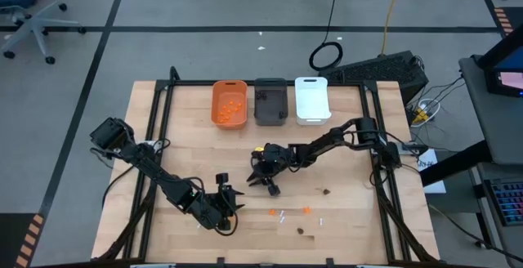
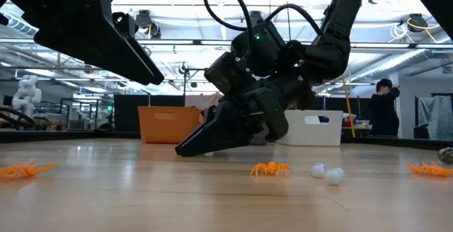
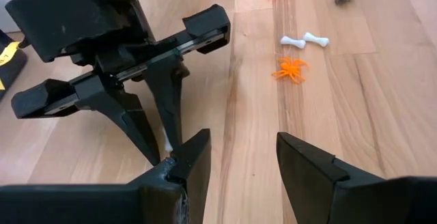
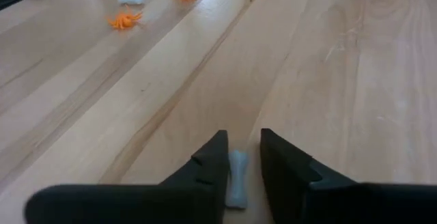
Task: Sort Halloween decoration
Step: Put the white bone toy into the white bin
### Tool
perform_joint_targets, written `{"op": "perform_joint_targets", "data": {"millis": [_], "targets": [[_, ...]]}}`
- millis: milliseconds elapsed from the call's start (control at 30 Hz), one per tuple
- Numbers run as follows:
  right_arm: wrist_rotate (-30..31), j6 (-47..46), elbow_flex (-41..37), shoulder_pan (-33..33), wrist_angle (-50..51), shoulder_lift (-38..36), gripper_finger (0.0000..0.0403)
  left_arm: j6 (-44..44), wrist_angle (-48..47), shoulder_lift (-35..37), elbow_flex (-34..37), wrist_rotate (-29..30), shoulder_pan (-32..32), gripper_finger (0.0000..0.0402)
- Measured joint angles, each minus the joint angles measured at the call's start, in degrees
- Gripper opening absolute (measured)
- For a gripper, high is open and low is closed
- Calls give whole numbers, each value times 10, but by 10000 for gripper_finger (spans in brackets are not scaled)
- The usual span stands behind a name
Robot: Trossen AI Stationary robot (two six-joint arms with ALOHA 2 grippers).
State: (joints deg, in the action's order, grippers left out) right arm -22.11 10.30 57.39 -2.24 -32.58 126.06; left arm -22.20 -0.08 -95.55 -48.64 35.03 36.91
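Bone [image 4: 237, 176], a white stick lying on the table [image 1: 351, 219] near its centre, is bracketed by the right gripper [image 4: 239, 157], nearly closed though a firm hold cannot be confirmed; it should be squeezed, lifted straight, and carried toward 1 o'clock to the white bin [image 1: 312, 100], while the left gripper [image 3: 242, 157] waits part-open at 7 o'clock.

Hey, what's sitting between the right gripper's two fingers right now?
A small white bone lies on the wooden table between the fingers of the right gripper, seen in the right wrist view.

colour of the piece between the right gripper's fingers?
White: a small bone between the right gripper fingers, clearest in the right wrist view.
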Motion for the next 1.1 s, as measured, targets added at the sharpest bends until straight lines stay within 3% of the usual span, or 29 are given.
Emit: {"op": "perform_joint_targets", "data": {"millis": [367, 700, 1100], "targets": [[-5, 7, -1, -1, 0, 1, 6, 0, 0, 0, 0, 0, 0, 166], [-2, -43, -15, -12, -29, -7, 2, 0, -5, 0, 0, 0, 0, 166], [-7, -57, -19, -14, 46, -91, 0, 0, -3, 0, 0, 23, 0, 166]]}}
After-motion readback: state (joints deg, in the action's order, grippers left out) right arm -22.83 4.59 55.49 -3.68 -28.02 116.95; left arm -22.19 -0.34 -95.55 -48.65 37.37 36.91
